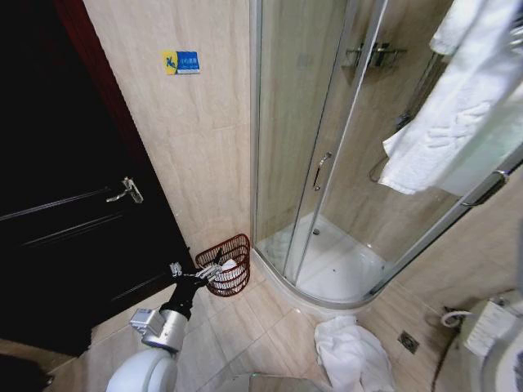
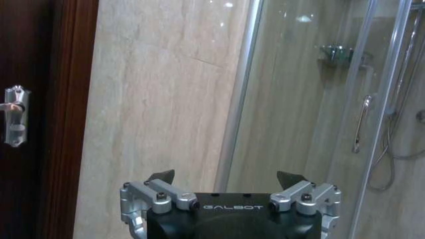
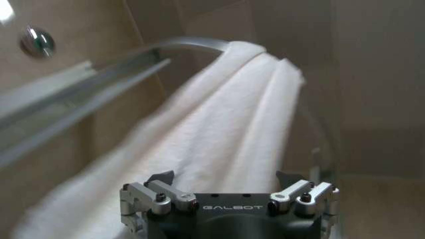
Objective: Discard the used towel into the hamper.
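Hamper point(image 1: 226, 265) on floor just beyond left gripper point(image 1: 203, 274) — fingers spread, empty; right gripper point(image 3: 226, 180) spread before hanging towel point(image 3: 219, 129).

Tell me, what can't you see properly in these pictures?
- Inside the hamper, head view: something pale shows through the weave, but the left claw in front hides what it is.
- The towel over the rail, right wrist view: its lower end is cut off by the picture's edge and the right claw.
- The blue wall sign, head view: its words are too small to read.
- The crumpled white cloth on the floor, head view: partly cut off by the bottom edge.
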Robot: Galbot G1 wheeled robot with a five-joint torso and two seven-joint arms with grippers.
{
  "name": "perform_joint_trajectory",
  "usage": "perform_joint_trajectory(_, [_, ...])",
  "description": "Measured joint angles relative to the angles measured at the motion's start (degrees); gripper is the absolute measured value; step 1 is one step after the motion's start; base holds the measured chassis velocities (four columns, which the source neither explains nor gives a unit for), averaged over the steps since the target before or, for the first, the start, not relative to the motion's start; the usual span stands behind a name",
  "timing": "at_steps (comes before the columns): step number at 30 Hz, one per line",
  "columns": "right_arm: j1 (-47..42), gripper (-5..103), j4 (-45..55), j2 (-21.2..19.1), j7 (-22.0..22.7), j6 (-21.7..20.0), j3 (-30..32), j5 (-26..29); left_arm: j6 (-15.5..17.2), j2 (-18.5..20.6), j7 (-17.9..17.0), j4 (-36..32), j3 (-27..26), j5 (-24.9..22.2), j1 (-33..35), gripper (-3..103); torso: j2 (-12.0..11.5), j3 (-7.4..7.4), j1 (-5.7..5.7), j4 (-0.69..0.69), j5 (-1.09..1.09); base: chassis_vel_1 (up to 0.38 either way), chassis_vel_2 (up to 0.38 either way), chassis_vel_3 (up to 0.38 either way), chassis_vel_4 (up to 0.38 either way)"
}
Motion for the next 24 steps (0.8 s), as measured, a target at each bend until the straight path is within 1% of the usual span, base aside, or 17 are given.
perform_joint_trajectory(1, [-0.92,100,-0.05,-0.64,-0.36,0.05,1.66,-0.7,0.0,-0.02,0.0,0.0,0.01,0.0,0.0,100,0.0,0.0,0.0,0.0,-0.02,0.0,0.0,0.0,0.0])
perform_joint_trajectory(3, [-1.48,100,-0.43,-1.08,-0.39,0.05,2.53,-0.19,0.0,-0.01,0.0,0.0,0.01,0.0,0.0,100,0.01,0.0,0.0,-0.01,-0.02,0.0,0.0,0.0,0.0])
perform_joint_trajectory(5, [-2.04,100,-2.1,-1.72,0.24,-0.35,2.86,4.07,0.0,-0.01,0.0,0.0,0.01,0.0,0.0,100,0.01,0.0,-0.01,0.02,-0.02,0.0,0.0,0.0,0.0])
perform_joint_trajectory(6, [-2.04,100,-2.1,-1.72,0.24,-0.35,2.86,4.07,0.0,-0.01,0.0,0.0,0.01,0.0,0.0,100,0.01,0.0,-0.01,0.02,-0.02,0.0,0.0,0.0,0.0])
perform_joint_trajectory(7, [-1.97,100,-3.04,-1.81,0.47,-0.44,2.76,6.05,0.0,-0.01,0.0,0.0,0.01,0.0,0.0,100,0.01,0.0,0.0,0.04,-0.01,0.0,0.0,0.0,0.0])
perform_joint_trajectory(9, [-1.45,100,-4.01,-1.87,1.53,-1.74,1.75,13.77,0.0,-0.01,0.0,0.0,0.01,0.0,0.0,100,0.01,0.0,0.0,0.03,-0.01,0.0,0.0,0.0,0.0])
perform_joint_trajectory(10, [-1.45,100,-4.01,-1.87,1.53,-1.74,1.75,13.77,0.0,-0.01,0.0,0.0,0.01,0.0,0.0,100,0.01,0.0,0.0,0.03,-0.01,0.0,0.0,0.0,0.0])
perform_joint_trajectory(11, [-1.02,100,-3.6,-1.87,2.9,-3.51,0.85,22.05,0.0,-0.01,0.0,0.0,0.01,0.0,0.0,100,0.0,0.01,0.01,0.04,-0.01,0.0,0.0,0.0,0.0])
perform_joint_trajectory(13, [-0.05,100,-2.0,-1.86,4.58,-5.75,-0.41,34.98,0.0,-0.02,0.0,0.0,0.01,0.0,0.0,100,0.0,0.01,0.01,0.05,-0.01,0.0,0.0,0.0,0.0])
perform_joint_trajectory(14, [1.13,100,-0.62,-1.85,5.55,-7.35,-1.26,43.38,0.0,-0.01,0.0,0.0,0.01,0.0,0.0,100,0.0,0.01,0.01,0.05,-0.03,0.0,0.0,0.0,0.0])
perform_joint_trajectory(15, [1.13,100,-0.62,-1.85,5.55,-7.35,-1.26,43.38,0.0,-0.01,0.0,0.0,0.01,0.0,0.0,100,0.0,0.01,0.01,0.05,-0.03,0.0,0.0,0.0,0.0])
perform_joint_trajectory(16, [2.05,100,0.1,-1.88,5.85,-8.17,-1.73,47.44,0.0,-0.01,0.0,0.0,0.01,0.0,0.0,100,0.0,0.01,0.01,0.05,-0.03,0.0,0.0,0.0,0.0])
perform_joint_trajectory(17, [2.8,100,0.67,-1.96,6.09,-8.69,-2.11,50.01,0.0,-0.01,0.0,0.0,0.01,0.0,0.0,100,0.0,0.01,0.01,0.05,-0.04,0.0,0.0,0.0,0.0])
perform_joint_trajectory(18, [4.39,100,1.81,-2.19,6.67,-9.86,-2.88,54.3,0.0,-0.01,0.0,0.0,0.01,0.0,0.0,100,0.01,0.01,0.01,0.05,-0.04,0.0,0.0,0.0,0.0])
perform_joint_trajectory(19, [4.39,100,1.81,-2.19,6.67,-9.86,-2.88,54.3,0.0,-0.01,0.0,0.0,0.01,0.0,0.0,100,0.01,0.01,0.01,0.05,-0.04,0.0,0.0,0.0,0.0])
perform_joint_trajectory(21, [6.32,100,3.06,-2.64,6.92,-10.71,-4.3,56.81,0.0,-0.01,0.0,0.0,0.01,0.0,0.0,100,0.01,0.0,0.01,0.03,-0.05,0.0,0.0,0.0,0.0])
perform_joint_trajectory(24, [7.67,100,3.52,-2.86,6.93,-11.14,-6.01,56.92,0.0,-0.01,0.0,0.0,0.01,0.0,0.0,100,0.01,0.01,0.0,0.02,-0.03,0.0,0.0,0.0,0.0])
